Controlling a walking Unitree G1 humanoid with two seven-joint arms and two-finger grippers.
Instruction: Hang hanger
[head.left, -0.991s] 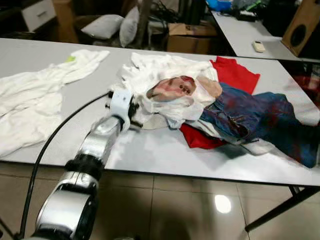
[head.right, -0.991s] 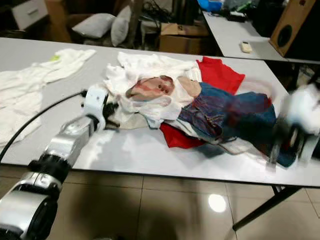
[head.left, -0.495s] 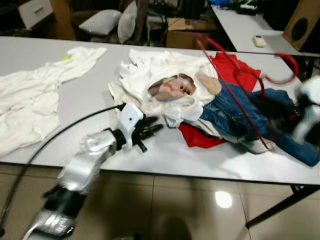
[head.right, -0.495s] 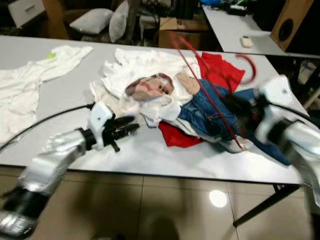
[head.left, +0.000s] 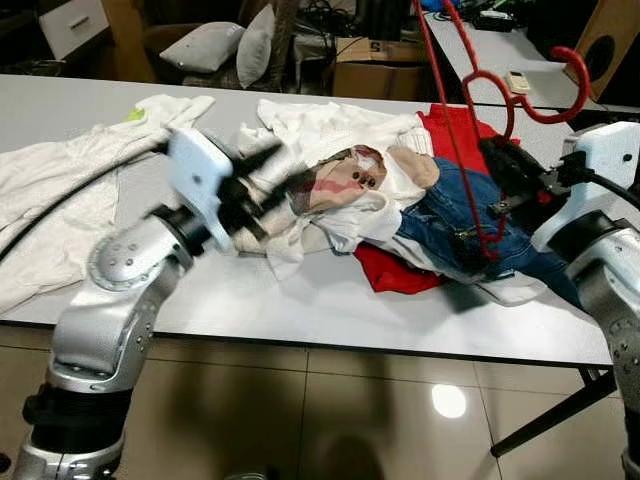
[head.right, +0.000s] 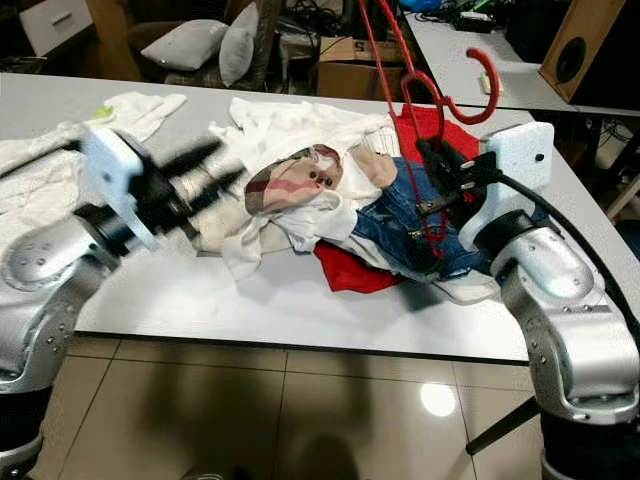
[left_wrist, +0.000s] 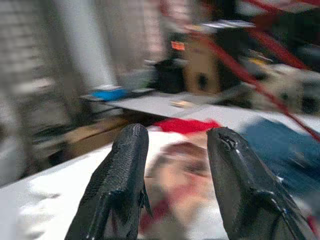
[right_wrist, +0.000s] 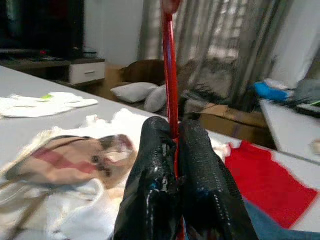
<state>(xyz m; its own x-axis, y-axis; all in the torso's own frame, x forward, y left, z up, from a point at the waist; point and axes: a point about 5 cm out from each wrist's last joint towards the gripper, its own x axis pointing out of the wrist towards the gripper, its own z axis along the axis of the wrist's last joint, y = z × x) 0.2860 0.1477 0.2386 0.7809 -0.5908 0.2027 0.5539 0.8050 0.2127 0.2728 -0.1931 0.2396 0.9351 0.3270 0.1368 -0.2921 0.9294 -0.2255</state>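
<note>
Grey table, clothes pile in middle, same spot as before. Left gripper, was low near table edge, now lifted over pile, fingers spread. Right gripper pinching red hanger, at about the same height, hook up, right of pile.

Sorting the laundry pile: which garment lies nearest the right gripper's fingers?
The blue jeans, directly under the right gripper holding the red hanger; white clothes lie farther left.
</note>
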